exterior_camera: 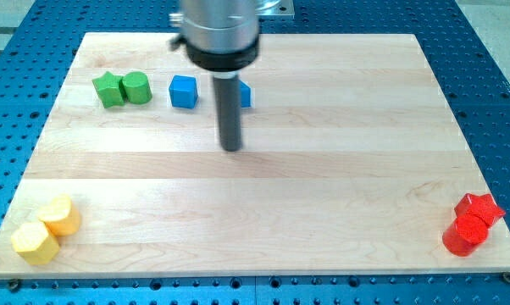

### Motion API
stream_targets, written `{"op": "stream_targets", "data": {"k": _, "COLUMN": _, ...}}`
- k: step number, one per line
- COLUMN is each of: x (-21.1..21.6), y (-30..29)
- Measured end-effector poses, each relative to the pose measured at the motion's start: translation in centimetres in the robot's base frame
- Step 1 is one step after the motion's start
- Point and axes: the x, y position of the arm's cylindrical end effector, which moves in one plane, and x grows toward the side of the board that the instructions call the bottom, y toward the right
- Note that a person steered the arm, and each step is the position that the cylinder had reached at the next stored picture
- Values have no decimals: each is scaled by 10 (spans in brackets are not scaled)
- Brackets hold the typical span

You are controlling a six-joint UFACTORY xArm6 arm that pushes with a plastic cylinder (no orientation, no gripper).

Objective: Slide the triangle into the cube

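A blue cube sits on the wooden board near the view's top, left of centre. A second blue block, mostly hidden behind my rod, lies just right of it; its shape cannot be made out, though it may be the triangle. My tip rests on the board below and between these two blue blocks, a short way from each.
A green star and a green cylinder touch at the view's top left. Two yellow blocks sit at the bottom left corner. A red star and red cylinder sit at the bottom right corner.
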Motion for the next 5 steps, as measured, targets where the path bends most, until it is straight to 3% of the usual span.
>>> {"op": "stream_targets", "data": {"k": 1, "x": -29, "y": 73}}
{"op": "stream_targets", "data": {"k": 2, "x": -97, "y": 74}}
{"op": "stream_targets", "data": {"k": 5, "x": -85, "y": -8}}
